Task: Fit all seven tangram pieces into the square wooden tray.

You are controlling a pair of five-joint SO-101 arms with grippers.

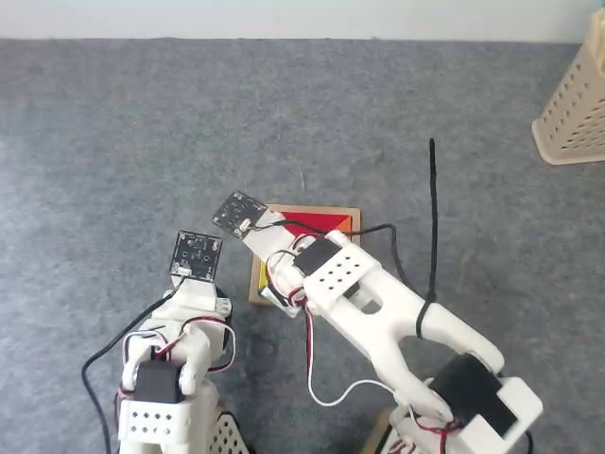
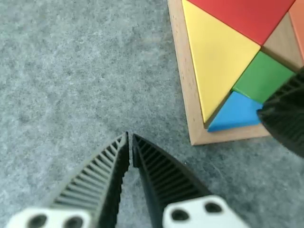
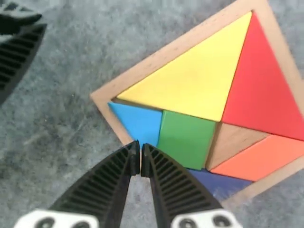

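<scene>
The square wooden tray (image 3: 101, 92) lies on the grey carpet with its pieces inside: a yellow triangle (image 3: 190, 83), a red triangle (image 3: 261, 95), a light blue triangle (image 3: 137, 122), a green square (image 3: 186, 137), a wood-coloured triangle (image 3: 233, 142), an orange piece (image 3: 259, 159) and a dark blue piece (image 3: 216, 183). My right gripper (image 3: 140, 145) hovers shut over the tray's edge by the light blue triangle, holding nothing. My left gripper (image 2: 130, 137) is shut and empty over carpet beside the tray (image 2: 183, 85). In the high view the right arm (image 1: 331, 270) covers most of the tray (image 1: 354, 216).
A cream perforated basket (image 1: 577, 104) stands at the far right edge. A thin black rod (image 1: 433, 218) rises by the right arm. Open carpet spreads to the left and back of the tray.
</scene>
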